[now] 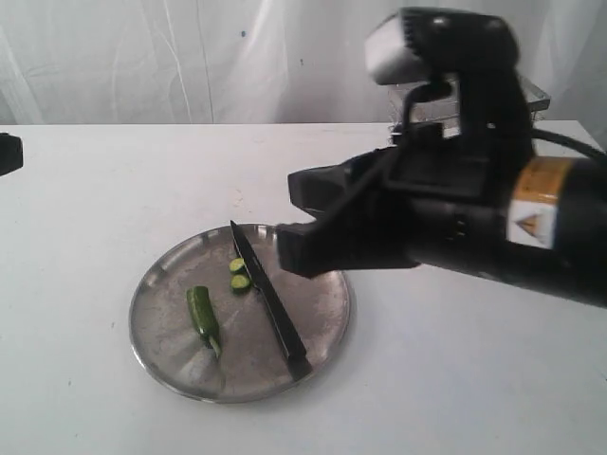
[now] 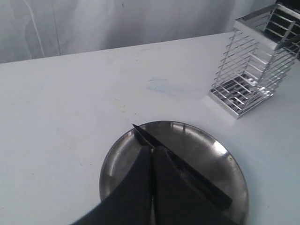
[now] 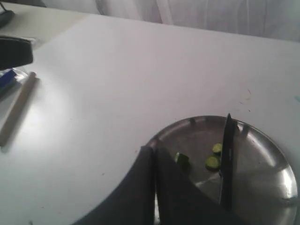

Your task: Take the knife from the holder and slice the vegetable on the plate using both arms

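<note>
the knife [image 1: 268, 301] was pictured lying flat on the plate [image 1: 156, 318], lower centre of the exterior view, held by neither arm, with the cut vegetable [image 1: 201, 316] left of it and two slices [image 1: 239, 275] beside its blade. the left jaws and the right jaws were each pressed together on nothing. the knife was judged stiff, light and slippery on steel, best taken by the handle at its lower end. the holder [image 2: 253, 70] was shown clearly only in the left wrist view, where the slices were hidden.
</note>
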